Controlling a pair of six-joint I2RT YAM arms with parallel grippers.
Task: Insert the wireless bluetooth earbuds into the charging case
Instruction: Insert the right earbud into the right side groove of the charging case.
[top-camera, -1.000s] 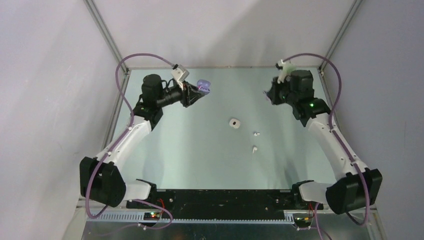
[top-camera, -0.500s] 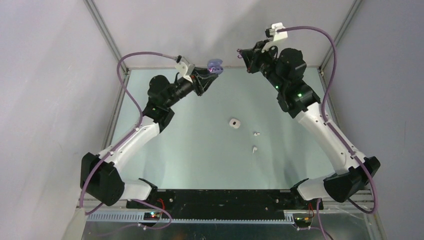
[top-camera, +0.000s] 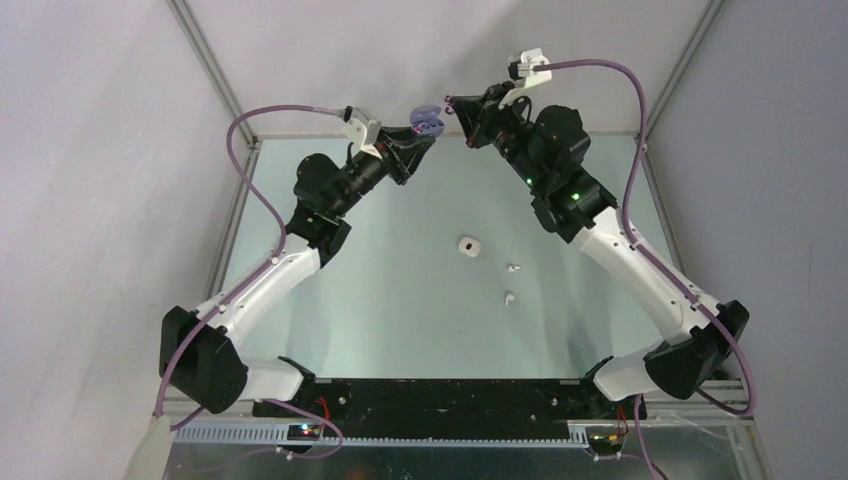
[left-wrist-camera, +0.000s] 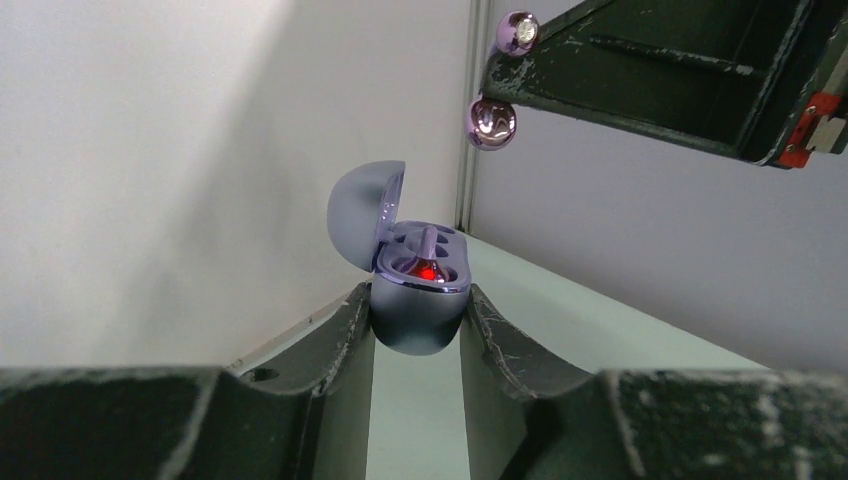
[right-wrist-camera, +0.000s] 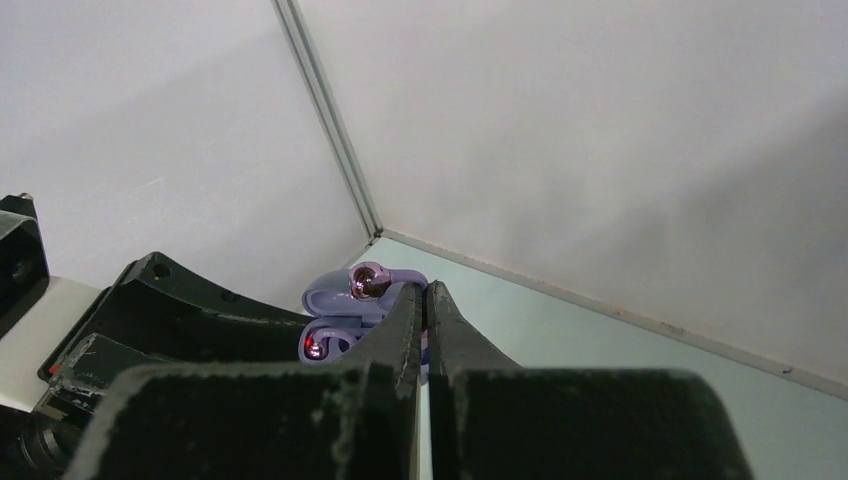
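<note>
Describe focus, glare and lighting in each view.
Left wrist: the left end effector blurs near the lens, the purple case is sharp with a red glow inside, and glints flare on the purple earbud. Right wrist: the right end effector is out of focus; shadow dims the wall. Top: even light, white earbuds too small for detail.
</note>
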